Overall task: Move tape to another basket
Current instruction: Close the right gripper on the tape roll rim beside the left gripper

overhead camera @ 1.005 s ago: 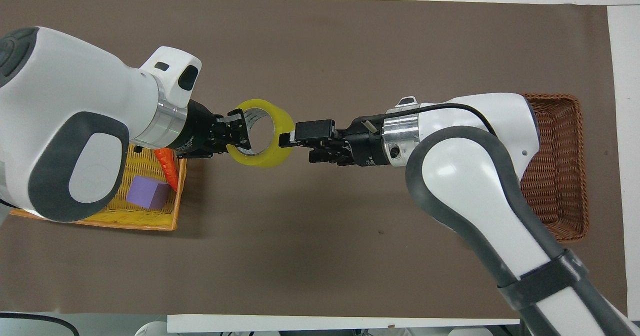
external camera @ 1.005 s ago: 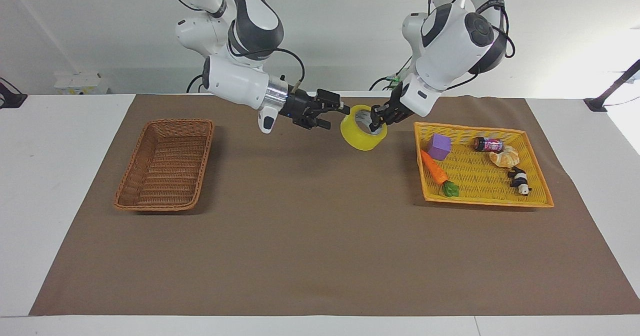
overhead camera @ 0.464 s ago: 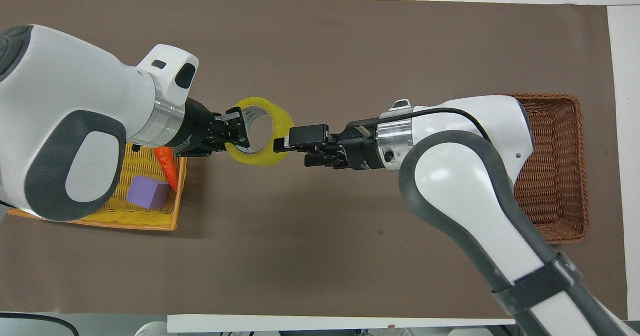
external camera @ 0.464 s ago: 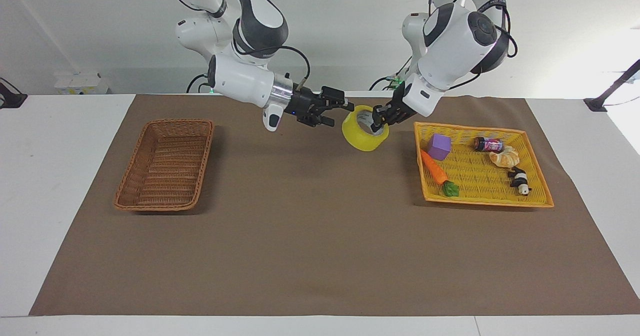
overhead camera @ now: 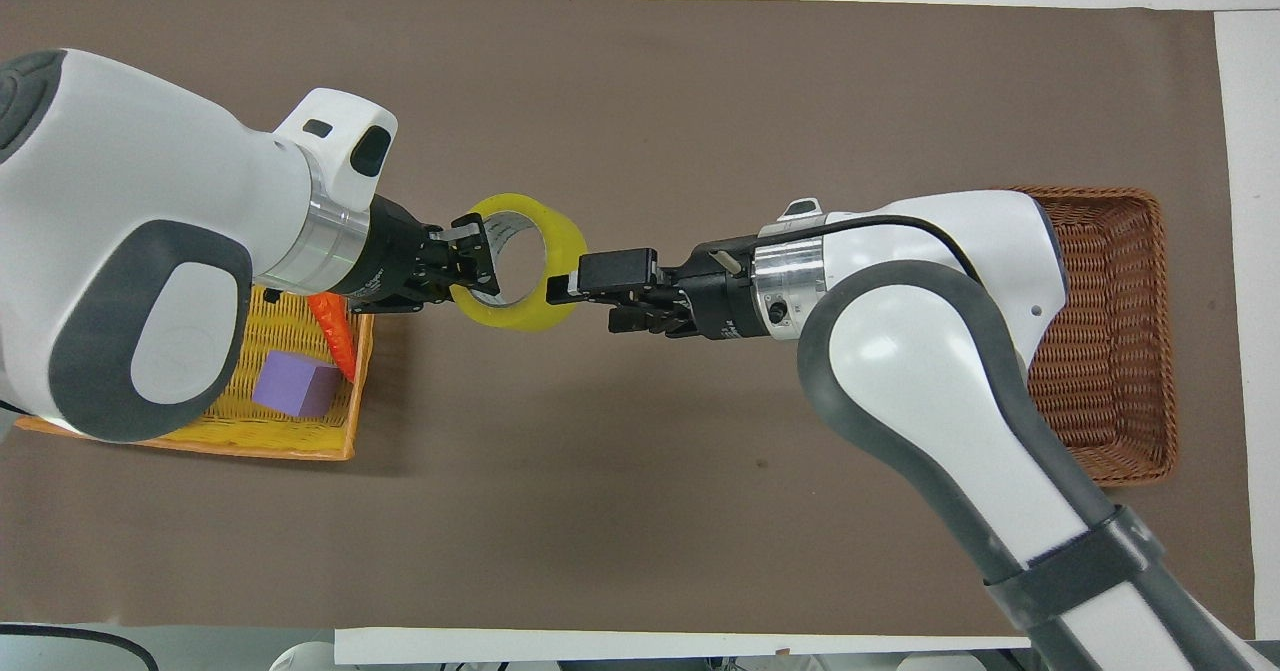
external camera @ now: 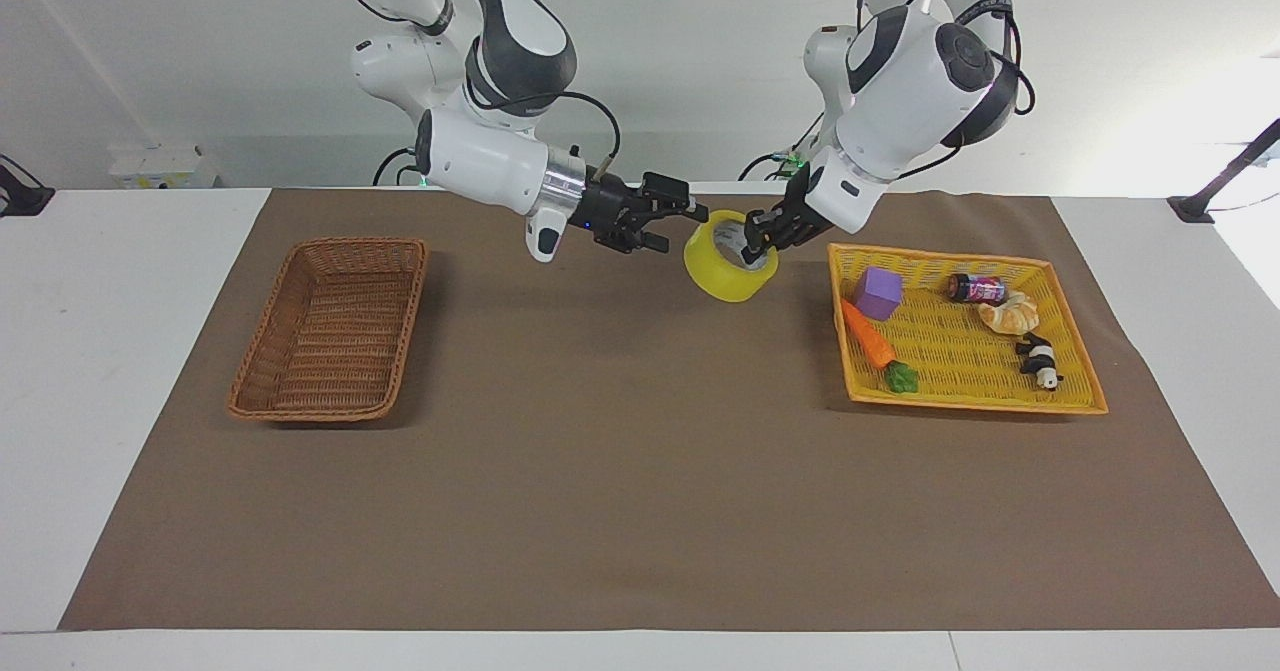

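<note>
While the left gripper (external camera: pixel 752 243) keeps its fingers clamped on the tape's (external camera: pixel 728 263) rim, holding it aloft, the right gripper (external camera: pixel 690 216), fingers spread, meets the roll's other edge, apparently for a handover toward the basket (external camera: pixel 330 329).

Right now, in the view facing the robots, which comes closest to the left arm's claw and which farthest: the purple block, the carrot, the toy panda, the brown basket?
From the left claw, shut on the tape:
1. Purple block, in the yellow tray, at the corner by the claw.
2. Carrot, beside the block.
3. Toy panda, deeper in the tray.
4. Brown basket, at the right arm's end.
</note>
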Tool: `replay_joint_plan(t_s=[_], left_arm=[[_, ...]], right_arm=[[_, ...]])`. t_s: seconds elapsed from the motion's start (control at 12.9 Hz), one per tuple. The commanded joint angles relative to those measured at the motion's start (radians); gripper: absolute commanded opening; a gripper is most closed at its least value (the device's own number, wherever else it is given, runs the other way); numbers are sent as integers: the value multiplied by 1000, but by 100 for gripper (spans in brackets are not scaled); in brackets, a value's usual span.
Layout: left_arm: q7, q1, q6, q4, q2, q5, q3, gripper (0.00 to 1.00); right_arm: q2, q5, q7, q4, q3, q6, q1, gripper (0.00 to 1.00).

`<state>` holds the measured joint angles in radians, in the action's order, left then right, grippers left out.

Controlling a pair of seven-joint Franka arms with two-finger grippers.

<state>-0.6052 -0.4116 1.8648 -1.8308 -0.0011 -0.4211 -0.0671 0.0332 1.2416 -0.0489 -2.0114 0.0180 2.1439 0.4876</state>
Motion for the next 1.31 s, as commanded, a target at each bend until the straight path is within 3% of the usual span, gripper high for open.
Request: replay_joint_plan(t_s=[0.0,0.77,1.16,1.24], left_arm=[[-2,4,-1,21,-8,-7,-2,0],[5,5,-1,16,-13,-8,-2,0],[7,-1,-4,13,-13,-7,-2,0],[7,-3,-3,11,-14,-7,-2,0]], right_arm=[[-10,15,-2,-18,0,21,5,100],[27,59,4,40,-1,123,35,98],[27,59,-3,40,0,129,46,83],[27,59,-6,40,0,128,48,75]])
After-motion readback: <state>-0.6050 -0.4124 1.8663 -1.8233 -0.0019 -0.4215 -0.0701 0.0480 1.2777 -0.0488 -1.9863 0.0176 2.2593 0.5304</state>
